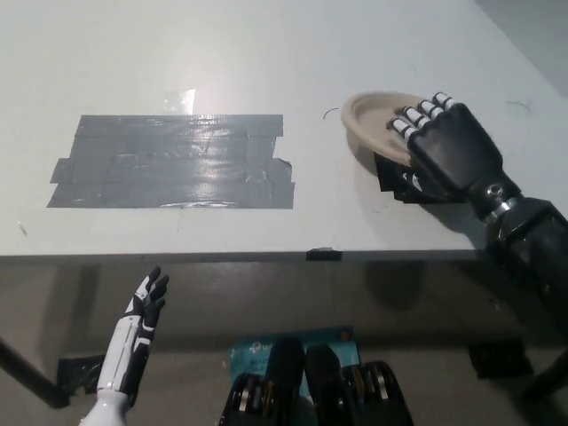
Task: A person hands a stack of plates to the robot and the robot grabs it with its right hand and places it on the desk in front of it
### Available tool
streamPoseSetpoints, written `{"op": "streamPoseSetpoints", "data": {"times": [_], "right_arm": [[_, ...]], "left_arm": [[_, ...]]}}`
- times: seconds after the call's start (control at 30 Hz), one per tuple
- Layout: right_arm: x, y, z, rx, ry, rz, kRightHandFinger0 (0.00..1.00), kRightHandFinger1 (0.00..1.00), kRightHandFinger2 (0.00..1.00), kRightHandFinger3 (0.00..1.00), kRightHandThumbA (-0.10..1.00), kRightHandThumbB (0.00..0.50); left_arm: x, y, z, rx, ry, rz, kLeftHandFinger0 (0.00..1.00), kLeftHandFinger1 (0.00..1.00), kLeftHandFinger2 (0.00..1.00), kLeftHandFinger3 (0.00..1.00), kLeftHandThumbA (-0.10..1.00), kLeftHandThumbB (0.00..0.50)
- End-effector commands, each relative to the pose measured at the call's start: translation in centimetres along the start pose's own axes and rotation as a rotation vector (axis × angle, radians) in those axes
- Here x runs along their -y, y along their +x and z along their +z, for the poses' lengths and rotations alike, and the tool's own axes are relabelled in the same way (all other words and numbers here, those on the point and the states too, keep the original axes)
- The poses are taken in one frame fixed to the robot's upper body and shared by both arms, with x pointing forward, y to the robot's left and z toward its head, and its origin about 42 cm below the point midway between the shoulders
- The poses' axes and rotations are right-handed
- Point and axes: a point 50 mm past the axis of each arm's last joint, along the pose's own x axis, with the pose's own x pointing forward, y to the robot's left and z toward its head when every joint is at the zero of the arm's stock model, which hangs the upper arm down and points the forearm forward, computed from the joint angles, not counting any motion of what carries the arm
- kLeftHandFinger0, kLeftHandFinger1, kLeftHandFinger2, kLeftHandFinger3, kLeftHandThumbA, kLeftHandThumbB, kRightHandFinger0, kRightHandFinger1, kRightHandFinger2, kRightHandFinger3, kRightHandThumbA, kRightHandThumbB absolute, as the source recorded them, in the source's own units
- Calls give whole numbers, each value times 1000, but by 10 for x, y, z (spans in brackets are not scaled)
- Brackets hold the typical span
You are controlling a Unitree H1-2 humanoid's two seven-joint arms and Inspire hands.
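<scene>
**Tan plates low at two o'clock, black hand on the rim**

The right hand (448, 146) is clasped over the near edge of the stack of plates (374, 120), low on the surface (266, 53) and partly above a black tape square (395, 186). Settle the stack flat before loosening the grip. The hand hides the contact underneath and the plate count. The left hand (142, 306) hangs spread at seven o'clock.

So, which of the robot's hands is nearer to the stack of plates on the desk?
Right. The right hand holds the stack of plates by its right side. The left hand hangs open below the near edge of the desk, far to the left.
</scene>
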Motion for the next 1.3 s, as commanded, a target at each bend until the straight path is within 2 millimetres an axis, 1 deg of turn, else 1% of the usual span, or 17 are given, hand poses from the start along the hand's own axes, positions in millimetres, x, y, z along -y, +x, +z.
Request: {"op": "streamPoseSetpoints", "data": {"times": [0.0, 0.03, 0.07, 0.1, 0.17, 0.23, 0.27, 0.3, 0.47, 0.57, 0.6, 0.63, 0.7, 0.77, 0.8, 0.93, 1.27], "right_arm": [[287, 16, -97, 20, 699, 448, 1000, 1000, 1000, 1000, 770, 500], [302, 13, -98, 61, 726, 449, 1000, 1000, 1000, 1000, 724, 500], [314, 10, -99, 98, 748, 450, 1000, 1000, 1000, 1000, 737, 500], [325, 6, -98, 133, 755, 445, 1000, 1000, 1000, 1000, 798, 500], [337, 1, -95, 176, 760, 442, 1000, 1000, 1000, 1000, 835, 500], [345, -6, -83, 255, 781, 453, 1000, 1000, 1000, 1000, 723, 500], [345, -8, -80, 270, 784, 462, 1000, 1000, 1000, 1000, 715, 500], [344, -9, -77, 286, 795, 482, 1000, 1000, 1000, 1000, 660, 500], [340, -15, -74, 311, 811, 552, 1000, 1000, 1000, 1000, 644, 500], [343, -16, -77, 317, 824, 557, 1000, 1000, 1000, 1000, 678, 500], [347, -17, -80, 326, 837, 559, 1000, 1000, 1000, 1000, 712, 500], [351, -17, -82, 341, 845, 558, 1000, 1000, 1000, 1000, 806, 500], [360, -18, -87, 393, 912, 555, 1000, 1000, 1000, 1000, 812, 500], [364, -21, -92, 454, 1001, 541, 1000, 1000, 1000, 1000, 971, 500], [365, -22, -93, 473, 1029, 534, 1000, 1000, 1000, 1000, 1000, 500], [361, -26, -89, 578, 1303, 520, 1000, 1000, 1000, 1000, 1000, 500], [360, -34, -83, 628, 1434, 388, 1000, 1000, 1000, 1000, 1000, 500]], "left_arm": [[-8, 15, 18, 80, 37, -15, 1000, 1000, 1000, 1000, 1000, 143], [-7, 16, 18, 80, 34, -16, 1000, 1000, 1000, 1000, 1000, 153], [-6, 16, 19, 81, 32, -19, 1000, 1000, 1000, 1000, 1000, 154], [-6, 17, 19, 82, 29, -20, 1000, 1000, 1000, 1000, 1000, 153], [-5, 17, 19, 84, 28, -22, 1000, 1000, 1000, 1000, 1000, 151], [-6, 19, 20, 84, 24, -20, 1000, 1000, 1000, 1000, 1000, 152], [-6, 20, 20, 83, 21, -21, 1000, 1000, 1000, 1000, 1000, 152], [-6, 20, 20, 82, 17, -20, 1000, 1000, 1000, 1000, 1000, 151], [-8, 21, 21, 89, 17, -21, 1000, 1000, 1000, 1000, 1000, 152], [-8, 23, 22, 90, 13, -22, 1000, 1000, 1000, 1000, 1000, 153], [-8, 24, 23, 92, 12, -22, 1000, 1000, 1000, 1000, 1000, 155], [-8, 25, 23, 95, 9, -22, 1000, 1000, 1000, 1000, 1000, 161], [-9, 26, 23, 98, 8, -22, 1000, 1000, 1000, 1000, 1000, 163], [-10, 27, 24, 101, 11, -21, 1000, 1000, 1000, 1000, 1000, 157], [-10, 27, 24, 102, 13, -20, 1000, 1000, 1000, 1000, 1000, 156], [-10, 28, 24, 99, 11, -24, 1000, 1000, 1000, 1000, 1000, 174], [-10, 32, 27, 104, 4, -27, 1000, 1000, 1000, 1000, 1000, 172]]}}
